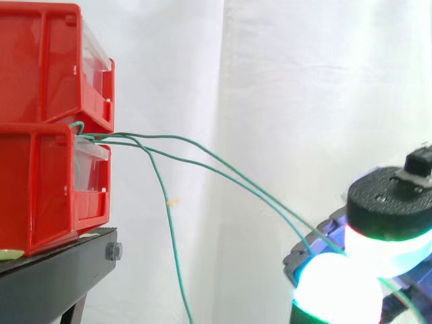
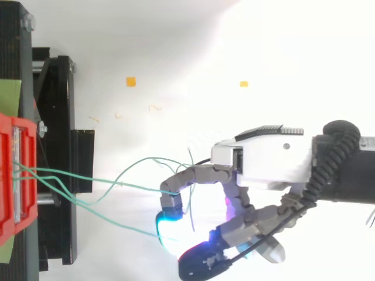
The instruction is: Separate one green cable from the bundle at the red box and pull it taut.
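Note:
Two stacked red boxes sit on a black stand at the left. A bundle of thin green cables comes out between them. One cable droops straight down. Two others run down to the right into my hand. In the top view its fingers are curled, and the lower green cable ends at the cyan-glowing fingertip, pinched against the thumb. The upper cable crosses the curled finger. In the side view the glowing pads sit low right, well clear of the boxes.
The black stand carries the boxes; its edge and a bolt face the hand. A white curtain hangs behind. Small orange marks lie on the white floor. Loose cable ends curl beside the hand's fingers.

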You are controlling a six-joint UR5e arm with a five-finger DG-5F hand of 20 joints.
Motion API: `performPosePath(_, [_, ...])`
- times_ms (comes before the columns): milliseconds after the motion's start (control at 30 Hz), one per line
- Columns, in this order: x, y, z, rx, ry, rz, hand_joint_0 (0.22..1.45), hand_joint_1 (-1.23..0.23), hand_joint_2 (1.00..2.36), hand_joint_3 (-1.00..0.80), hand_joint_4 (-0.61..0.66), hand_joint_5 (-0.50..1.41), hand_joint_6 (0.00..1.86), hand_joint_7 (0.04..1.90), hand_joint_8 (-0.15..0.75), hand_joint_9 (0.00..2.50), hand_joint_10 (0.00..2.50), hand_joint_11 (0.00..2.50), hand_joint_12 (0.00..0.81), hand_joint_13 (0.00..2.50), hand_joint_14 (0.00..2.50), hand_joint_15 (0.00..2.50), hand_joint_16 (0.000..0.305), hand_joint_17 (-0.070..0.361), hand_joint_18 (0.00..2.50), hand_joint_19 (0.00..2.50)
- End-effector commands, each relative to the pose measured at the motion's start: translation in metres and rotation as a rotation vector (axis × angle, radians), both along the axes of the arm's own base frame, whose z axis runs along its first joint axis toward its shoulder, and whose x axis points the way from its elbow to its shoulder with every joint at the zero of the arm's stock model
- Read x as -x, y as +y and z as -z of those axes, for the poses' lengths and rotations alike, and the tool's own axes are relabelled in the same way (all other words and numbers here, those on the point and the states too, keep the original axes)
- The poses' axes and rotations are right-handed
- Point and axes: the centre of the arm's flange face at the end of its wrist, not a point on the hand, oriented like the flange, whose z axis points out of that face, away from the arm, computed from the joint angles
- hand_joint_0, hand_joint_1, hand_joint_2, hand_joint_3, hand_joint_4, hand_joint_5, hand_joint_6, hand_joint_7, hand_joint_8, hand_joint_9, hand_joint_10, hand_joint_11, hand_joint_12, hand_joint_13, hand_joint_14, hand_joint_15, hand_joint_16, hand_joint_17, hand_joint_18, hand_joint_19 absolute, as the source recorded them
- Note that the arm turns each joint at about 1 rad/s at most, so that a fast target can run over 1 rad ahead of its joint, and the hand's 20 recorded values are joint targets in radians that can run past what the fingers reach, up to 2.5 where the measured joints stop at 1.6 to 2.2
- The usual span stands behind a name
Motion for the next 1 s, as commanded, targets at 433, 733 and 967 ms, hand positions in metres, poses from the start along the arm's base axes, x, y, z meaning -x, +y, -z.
performPosePath(433, [0.013,-0.009,-0.019,0.014,0.063,-0.015,0.73,-0.74,1.02,-0.19,0.09,0.12,0.51,1.14,0.213,1.98,0.02,0.54,0.390,1.56,0.02,0.65,0.047,0.106,1.17,0.60])
performPosePath(733, [0.004,-0.006,-0.040,0.007,0.016,-0.013,0.73,-0.74,1.02,-0.19,0.09,0.12,0.51,1.14,0.215,1.99,0.02,0.54,0.388,1.56,0.02,0.66,0.047,0.105,1.17,0.60])
performPosePath(967, [0.003,-0.005,-0.040,0.008,0.013,-0.015,0.73,-0.74,1.02,-0.19,0.10,0.12,0.51,1.14,0.224,1.99,0.02,0.54,0.390,1.56,0.02,0.65,0.047,0.106,1.16,0.60])
